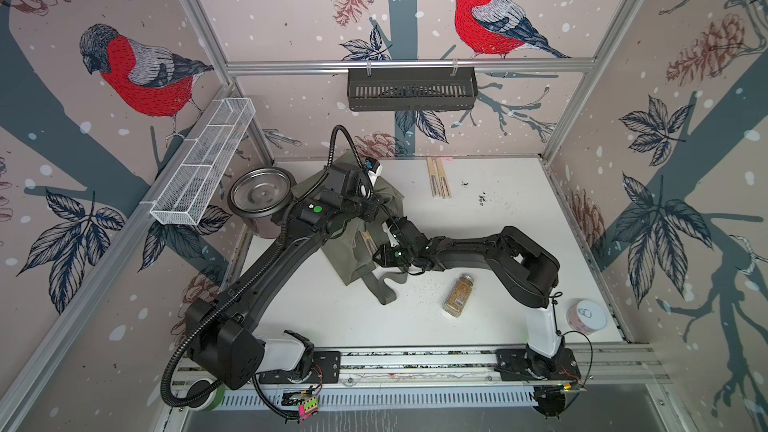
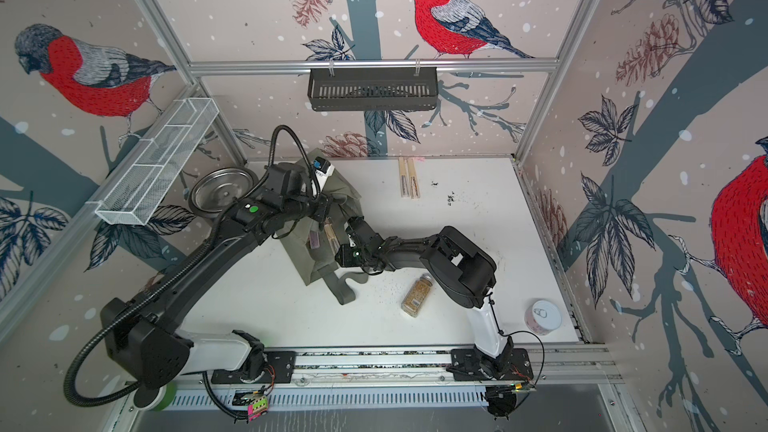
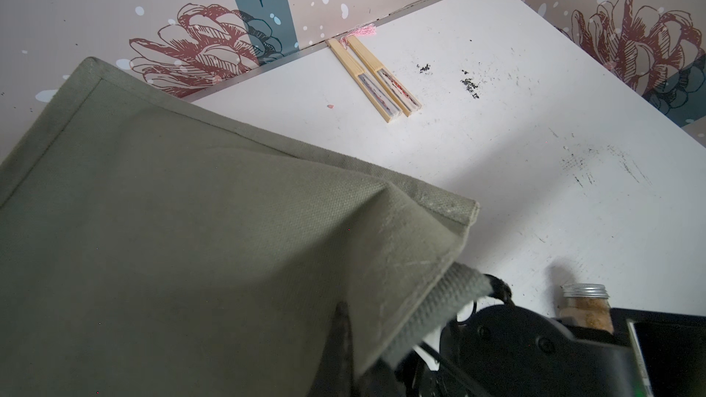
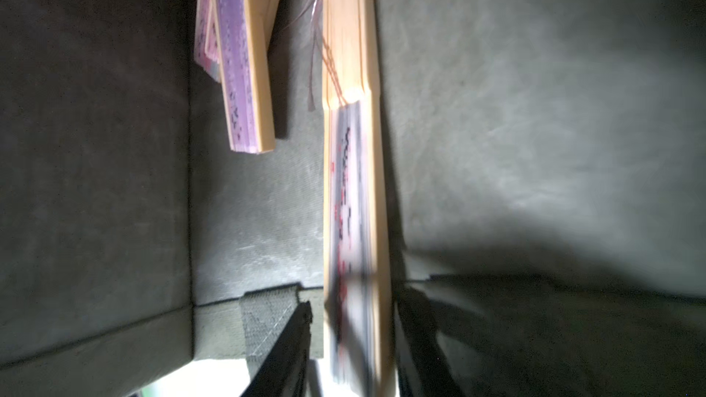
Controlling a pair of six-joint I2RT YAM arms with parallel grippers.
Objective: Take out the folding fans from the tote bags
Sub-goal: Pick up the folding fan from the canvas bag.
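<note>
**Bimanual cell, read left to right in both top views.** A white wire basket (image 1: 199, 164) hangs on the side rail. Next to it a steel pot (image 1: 259, 195) stands on the table (image 1: 519, 222), just beside the tote bag (image 1: 353, 253).

The left gripper (image 1: 374, 206) reaches over the bag with its fingers closed. Judging by the tented cloth in the left wrist view, they appear to pinch the bag's rim and hold the mouth open. The bag is soft and would likely slump if not held this way.

Inside lie the folding fans (image 2: 331, 234). A purple fan (image 4: 244, 70) sits deeper in. A grey-and-red fan (image 4: 355, 185) lies along the bag wall, tassel end innermost and leaf end toward the mouth. The right gripper (image 4: 355, 299) is at the mouth with one finger on either side of this fan's leaf end. The fingers are still part open, so the fan is not yet gripped.

Such a fan is judged light, stiff along its bamboo guards and smooth enough to slip, with a delicate pleated leaf. It is best held across the two flat guards, not by the leaf edge, and the tassel cord (image 4: 321, 51) may snag.

Farther right, two fans (image 1: 438, 178) lie side by side on the table by the back wall, outside the bag. A glass spice jar (image 1: 459, 295) lies on its side, and a ring-pull tin (image 1: 586, 315) stands near the right edge.
</note>
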